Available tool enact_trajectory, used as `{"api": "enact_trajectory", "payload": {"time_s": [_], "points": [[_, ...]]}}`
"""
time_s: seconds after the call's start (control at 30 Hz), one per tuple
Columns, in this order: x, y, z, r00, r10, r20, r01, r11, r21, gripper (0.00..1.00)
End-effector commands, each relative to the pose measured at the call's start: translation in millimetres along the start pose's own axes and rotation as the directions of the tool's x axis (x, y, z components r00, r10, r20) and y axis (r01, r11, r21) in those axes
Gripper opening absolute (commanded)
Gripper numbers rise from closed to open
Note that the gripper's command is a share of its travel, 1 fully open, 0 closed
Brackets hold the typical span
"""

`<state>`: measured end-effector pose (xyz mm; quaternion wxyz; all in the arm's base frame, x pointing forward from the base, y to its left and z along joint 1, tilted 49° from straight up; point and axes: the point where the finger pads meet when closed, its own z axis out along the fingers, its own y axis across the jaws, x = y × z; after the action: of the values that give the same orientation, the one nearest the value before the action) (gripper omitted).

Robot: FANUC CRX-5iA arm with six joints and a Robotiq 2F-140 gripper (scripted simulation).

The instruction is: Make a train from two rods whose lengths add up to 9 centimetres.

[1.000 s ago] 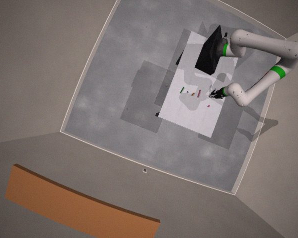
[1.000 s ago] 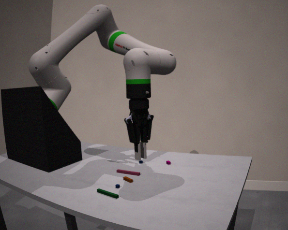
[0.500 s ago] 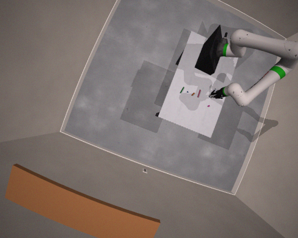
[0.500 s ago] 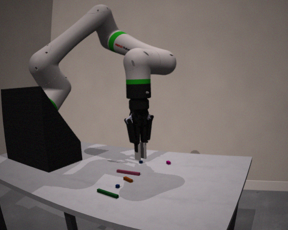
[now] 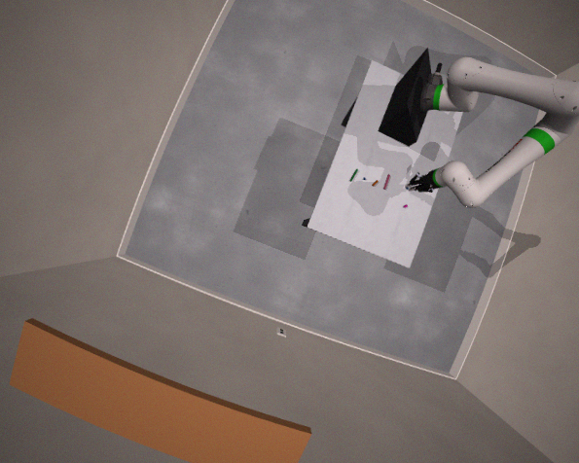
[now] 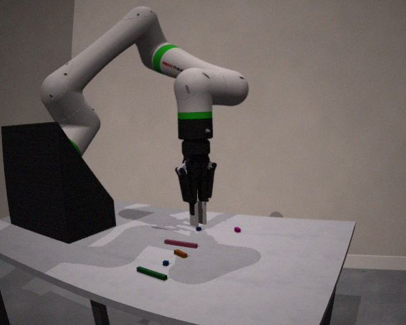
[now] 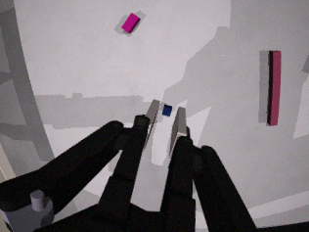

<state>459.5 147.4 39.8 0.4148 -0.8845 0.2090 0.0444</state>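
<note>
The smooth, pale arm [image 5: 513,85] [image 6: 105,48] is arching over the matte white table [image 5: 359,224] [image 6: 283,279] [image 7: 73,63]. The black gripper [image 5: 420,183] [image 6: 198,223] [image 7: 166,114] is holding its flat pads slightly parted, grasping nothing, near a blue cube-like rod [image 6: 198,229] [image 7: 167,110]. Square-edged pink [image 5: 386,182] [image 6: 180,244] [image 7: 275,88], green [image 5: 353,175] [image 6: 151,273], orange [image 5: 375,183] [image 6: 180,253] and magenta [image 5: 405,205] [image 6: 237,229] [image 7: 131,23] rods are lying apart, as is another blue rod [image 5: 364,178] [image 6: 165,263]. The wrist view is leaving green and orange out.
</note>
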Motion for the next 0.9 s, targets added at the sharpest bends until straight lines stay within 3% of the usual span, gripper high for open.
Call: {"api": "enact_trajectory", "payload": {"time_s": [0.0, 0.87], "points": [[0.2, 0.0, -0.2, 1.0, 0.0, 0.0, 0.0, 1.0, 0.0, 0.15], [0.2, 0.0, 8.2, 1.0, 0.0, 0.0, 0.0, 1.0, 0.0, 0.15]]}}
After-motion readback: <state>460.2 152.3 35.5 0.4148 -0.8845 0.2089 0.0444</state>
